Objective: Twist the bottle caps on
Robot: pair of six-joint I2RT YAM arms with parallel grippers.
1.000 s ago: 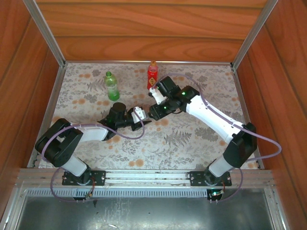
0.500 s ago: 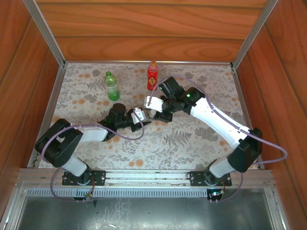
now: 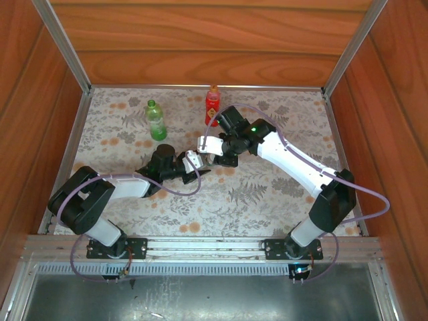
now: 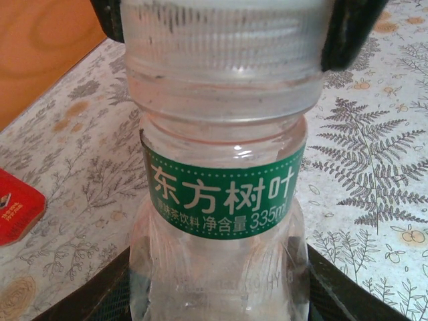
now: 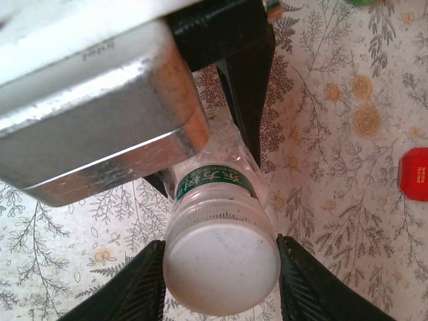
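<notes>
My left gripper [image 3: 192, 165] is shut on the lower body of the small clear bottle [image 4: 221, 200], which has a green label. It holds that bottle off the floral cloth, neck toward my right arm. A white cap [image 5: 222, 264] sits on the bottle's neck [image 4: 221, 47]. My right gripper [image 5: 221, 281] has a black finger pressed on each side of this cap; its fingers [image 4: 351, 33] also flank the cap in the left wrist view. The green bottle [image 3: 156, 120] and the red bottle [image 3: 212, 105] stand upright at the back, with a green and an orange cap on top.
Wooden walls [image 3: 200, 40] and metal rails [image 3: 63, 40] close in the floral cloth [image 3: 267, 194]. The red bottle [image 5: 414, 174] stands close behind my right wrist. The left wrist's silver housing [image 5: 93, 100] looms just above the clear bottle.
My right gripper has turned at the clear bottle's cap, and its jaws have narrowed onto it. The left arm and its bottle have stayed put.
</notes>
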